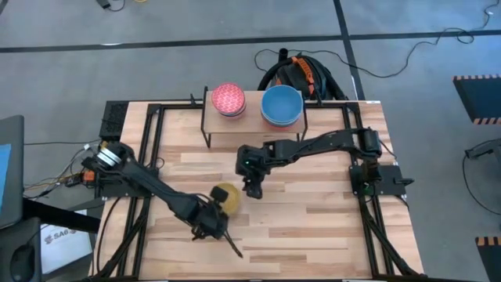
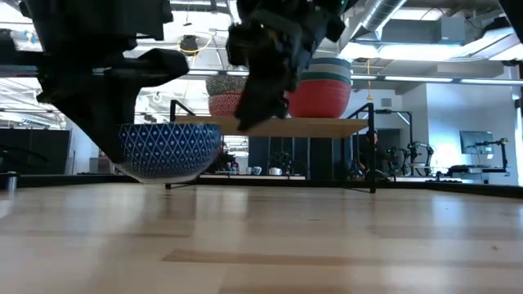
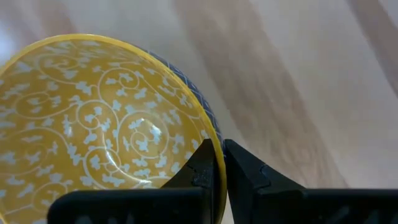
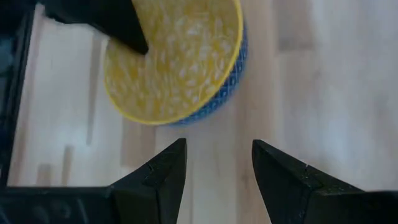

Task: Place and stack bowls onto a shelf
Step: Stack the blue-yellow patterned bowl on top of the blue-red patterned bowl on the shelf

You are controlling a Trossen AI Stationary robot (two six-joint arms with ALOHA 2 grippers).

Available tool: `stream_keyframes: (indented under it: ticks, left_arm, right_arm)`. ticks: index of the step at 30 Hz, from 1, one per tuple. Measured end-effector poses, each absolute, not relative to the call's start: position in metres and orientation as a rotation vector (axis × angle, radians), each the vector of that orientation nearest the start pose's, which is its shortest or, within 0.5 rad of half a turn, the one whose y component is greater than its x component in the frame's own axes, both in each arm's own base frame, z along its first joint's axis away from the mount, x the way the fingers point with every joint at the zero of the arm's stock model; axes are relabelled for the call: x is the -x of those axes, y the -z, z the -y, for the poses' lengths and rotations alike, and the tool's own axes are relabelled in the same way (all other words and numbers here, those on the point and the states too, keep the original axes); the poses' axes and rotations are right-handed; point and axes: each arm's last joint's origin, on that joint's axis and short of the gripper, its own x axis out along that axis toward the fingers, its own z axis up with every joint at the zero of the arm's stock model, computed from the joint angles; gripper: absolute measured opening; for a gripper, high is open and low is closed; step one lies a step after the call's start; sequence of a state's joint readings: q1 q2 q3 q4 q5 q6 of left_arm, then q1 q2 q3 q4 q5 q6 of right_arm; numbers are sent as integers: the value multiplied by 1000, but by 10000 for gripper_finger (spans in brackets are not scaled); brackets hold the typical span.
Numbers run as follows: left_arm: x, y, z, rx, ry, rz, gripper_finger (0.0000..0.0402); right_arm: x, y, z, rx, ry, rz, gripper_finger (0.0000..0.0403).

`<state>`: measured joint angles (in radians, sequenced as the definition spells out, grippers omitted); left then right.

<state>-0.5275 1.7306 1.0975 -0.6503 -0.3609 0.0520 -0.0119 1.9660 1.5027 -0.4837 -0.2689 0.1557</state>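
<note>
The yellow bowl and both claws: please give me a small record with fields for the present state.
bowl: yellow inside, blue patterned outside, apart from the shelf
bowl position: just above the wooden table, in front of the shelf
left claw: shut on the bowl's rim, one finger inside, one outside
right claw: open, holding nothing, hovering near the bowl
shelf: carries two stacks, a pink-red bowl on top of one, a blue bowl on top of the other
task state: this bowl is not yet on the shelf
</note>
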Motion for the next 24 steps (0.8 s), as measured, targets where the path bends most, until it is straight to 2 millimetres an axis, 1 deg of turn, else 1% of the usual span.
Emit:
stream_keyframes:
  ticks: [2,4,6,8,13,15,18,20,22,24]
  left_arm:
    - [-289,-172,159,-659,236,-1177,6]
    - [-294,-167,162,-669,281,-1194,6]
    - [-297,-164,165,-673,310,-1175,6]
    - [-299,-164,167,-665,314,-1157,6]
    - [-300,-164,168,-644,304,-1144,7]
    - [-302,-165,168,-612,280,-1132,15]
    - [-304,-166,170,-557,270,-1101,45]
    - [-305,-167,171,-533,262,-1092,73]
    - [-304,-167,172,-507,262,-1100,104]
    - [-304,-167,173,-464,255,-1106,137]
  right_arm:
    - [-429,-202,-4,-283,-189,-965,207]
    - [-429,-193,-4,-288,-184,-1011,207]
    - [-432,-187,-4,-291,-183,-1008,207]
    - [-431,-185,-4,-293,-178,-1020,207]
    - [-436,-191,-5,-287,-189,-949,207]
    - [-437,-191,-5,-285,-190,-940,207]
    - [-438,-191,-5,-281,-193,-934,207]
    - [-443,-184,-5,-278,-200,-917,207]
    - [-442,-177,-5,-300,-211,-948,207]
    - [-444,-176,-6,-314,-221,-937,207]
